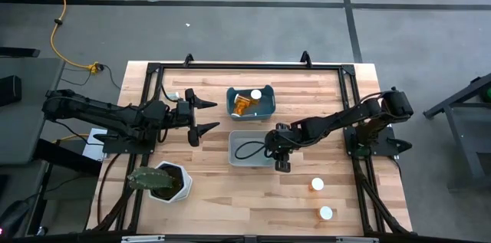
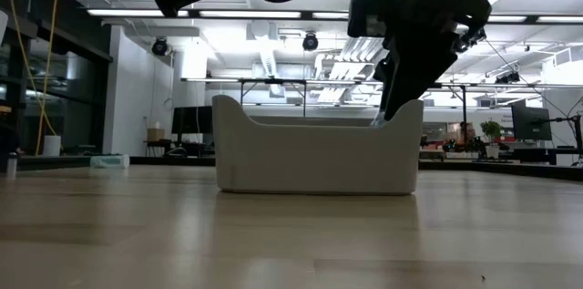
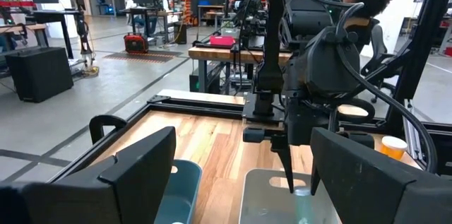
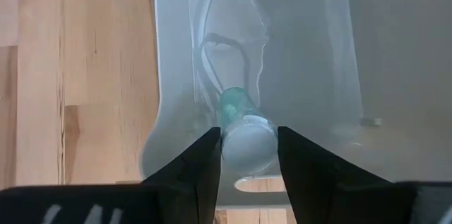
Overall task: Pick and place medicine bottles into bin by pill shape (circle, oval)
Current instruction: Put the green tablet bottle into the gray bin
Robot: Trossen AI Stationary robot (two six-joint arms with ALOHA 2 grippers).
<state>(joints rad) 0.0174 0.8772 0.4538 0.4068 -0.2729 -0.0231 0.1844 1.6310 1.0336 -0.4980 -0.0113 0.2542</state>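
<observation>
Wooden counter (image 1: 230,189) under bright workshop lights. Greenish medicine bottle (image 4: 240,128) with white cap, pinched between the right end effector (image 1: 281,159) fingers, hanging just inside the grey bin (image 1: 239,137) at its 3 o'clock wall. Teal bin (image 1: 267,97) at 12 o'clock of it, orange bottle (image 1: 242,105) inside. Two more bottles (image 1: 317,185) at 5 o'clock on bare wood. Left end effector (image 1: 201,115) spread open, empty, at 9 o'clock.

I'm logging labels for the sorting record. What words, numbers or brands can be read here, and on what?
None can be read.
The greenish bottle held by the right gripper over the grey bin shows only its white cap.
The orange bottles in the blue bin: any label too small.
</observation>
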